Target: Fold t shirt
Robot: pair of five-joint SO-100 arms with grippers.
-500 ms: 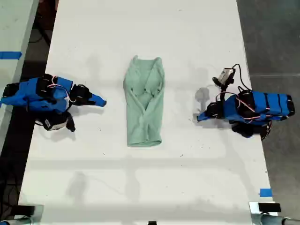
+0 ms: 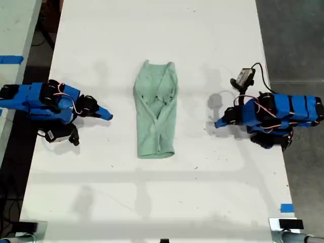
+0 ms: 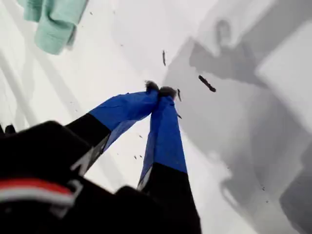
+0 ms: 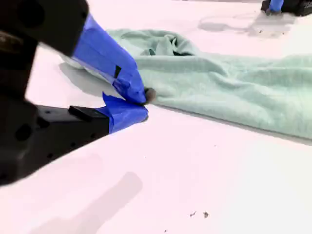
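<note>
the small pale mint-green fabric t shirt (image 2: 157,111) lies in the middle of the white bench (image 2: 152,202), gathered into a narrow, wrinkled strip running up and down the exterior view. its sides are folded in over the centre. its lower end is nearly straight and its upper end shows seams and overlapping folds.

my first gripper (image 2: 217,123) sits on the exterior view's right, tip pointing toward the shirt but well apart from it, with bare bench between. in the first wrist view its blue-taped jaws (image 3: 161,90) are pressed together at the dark tips with nothing between them. only a rounded end of the shirt (image 3: 53,24) shows far off beyond them. grey shadows fall across the bench past the tips.

my second gripper (image 2: 108,115) is on the exterior view's left, also aimed at the shirt and apart from it. in the second wrist view its jaws (image 4: 144,100) are closed tip to tip and empty. they hang low over the bench just short of the shirt's near edge (image 4: 234,83), which stretches across behind them. the fabric does not touch the jaws.
</note>
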